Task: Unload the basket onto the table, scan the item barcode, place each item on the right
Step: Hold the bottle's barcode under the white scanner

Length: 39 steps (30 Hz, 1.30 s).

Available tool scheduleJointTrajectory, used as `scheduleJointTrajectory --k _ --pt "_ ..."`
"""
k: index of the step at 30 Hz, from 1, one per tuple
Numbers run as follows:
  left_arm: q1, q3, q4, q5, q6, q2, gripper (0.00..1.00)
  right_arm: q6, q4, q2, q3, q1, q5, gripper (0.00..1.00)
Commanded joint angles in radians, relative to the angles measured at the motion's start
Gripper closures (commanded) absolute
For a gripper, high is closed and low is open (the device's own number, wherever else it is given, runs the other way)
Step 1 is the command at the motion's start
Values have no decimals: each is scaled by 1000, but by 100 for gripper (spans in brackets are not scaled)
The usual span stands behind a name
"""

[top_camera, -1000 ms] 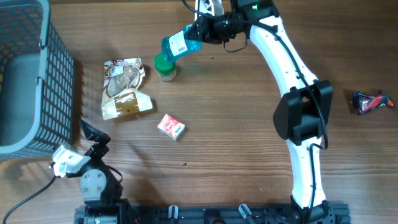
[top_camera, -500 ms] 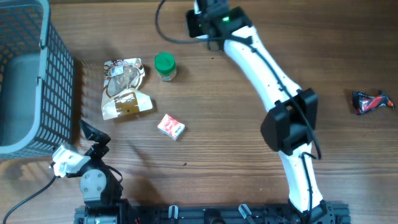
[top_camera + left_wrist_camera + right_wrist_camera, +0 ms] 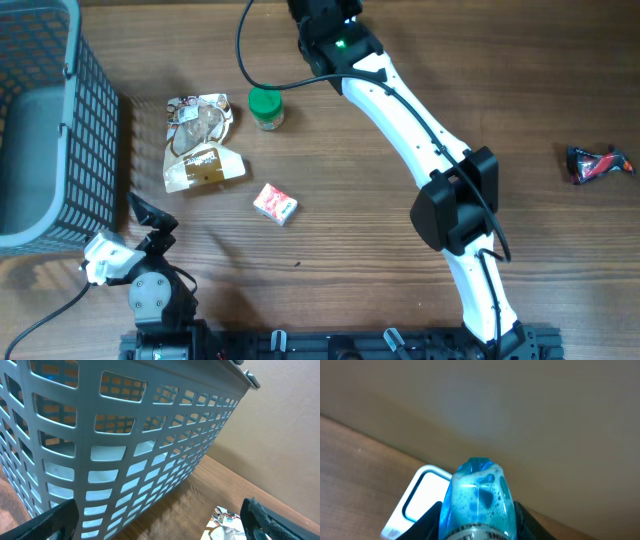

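Bottle [image 3: 477, 490], blue with foamy liquid inside, is pinched in your right tool [image 3: 478, 522], with the dark fingers [image 3: 431, 519] pressing its sides. Its long axis runs straight out of the jaws, toward 12 o'clock in the wrist view. Just beside it, at about 8 o'clock, lies a white-framed panel [image 3: 417, 502], which I judge to be the scanner window. The label has to turn to face that panel, and no barcode shows from here.

Overhead, your right arm [image 3: 400, 100] reaches to 12 o'clock on the bench [image 3: 360, 230], and the bottle cannot be made out there. Your left tool [image 3: 159, 520] sits spread wide at 8 o'clock, well apart, facing the grey basket [image 3: 95, 150]. No item shows inside the basket. A green-capped jar [image 3: 265, 105], a snack bag [image 3: 200, 140] and a small box [image 3: 275, 204] lie on the bench between the two arms.
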Motion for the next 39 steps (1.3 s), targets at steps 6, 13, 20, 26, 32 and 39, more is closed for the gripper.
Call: scheduleJointTrajectory --k 6,13,20,26,32,39 --pt "5 -1 -7 -7 1 -6 0 -349 319 118 11 -10 209 91" --pt "5 -1 -7 -7 2 -6 0 -445 410 228 11 -11 239 91" --pt "5 -1 -7 -7 1 -6 0 -499 489 302 11 -10 237 90" --pt "5 -1 -7 -7 2 -6 0 -528 526 330 11 2 233 86" --pt "5 -1 -7 -7 2 -6 0 -625 647 360 9 12 246 85" --pt "5 -1 -7 -7 2 -6 0 -655 687 366 9 44 253 84"
